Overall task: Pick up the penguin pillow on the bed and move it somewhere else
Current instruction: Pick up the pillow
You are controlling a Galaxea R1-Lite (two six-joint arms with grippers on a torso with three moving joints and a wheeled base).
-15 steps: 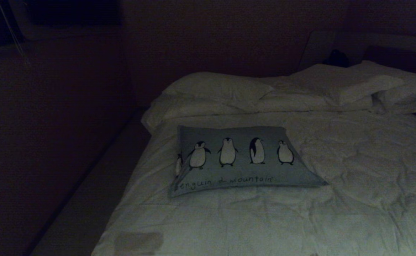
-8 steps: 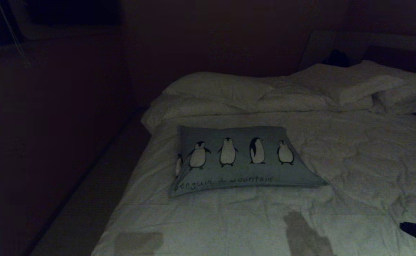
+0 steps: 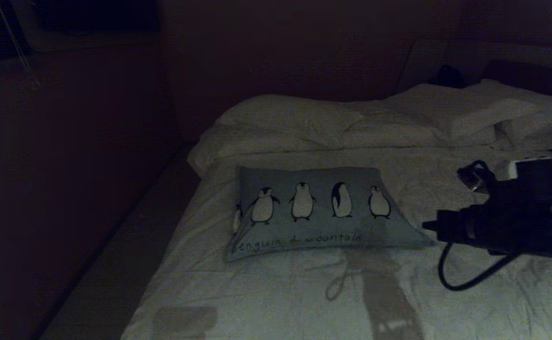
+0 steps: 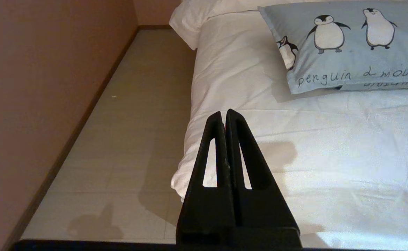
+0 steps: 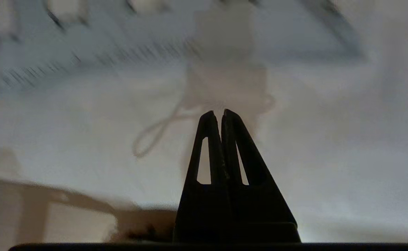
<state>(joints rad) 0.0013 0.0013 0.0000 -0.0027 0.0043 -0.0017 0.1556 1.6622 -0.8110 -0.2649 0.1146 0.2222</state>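
That grey-blue rectangular penguin pillow (image 3: 320,210), mid-frame on the white-quilted bed (image 3: 469,293), looks soft and light, so I'd pinch its right corner. Right gripper (image 3: 429,225) hovers beside it, jaws closed and empty; left gripper (image 4: 223,115) is closed too.

Brown wall (image 4: 50,69), beige tiled floor (image 4: 127,139), dim light

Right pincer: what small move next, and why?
Probably open it. The right pincer is shut and hangs above the duvet, short of the penguin pillow's near right corner, so it cannot grip yet.
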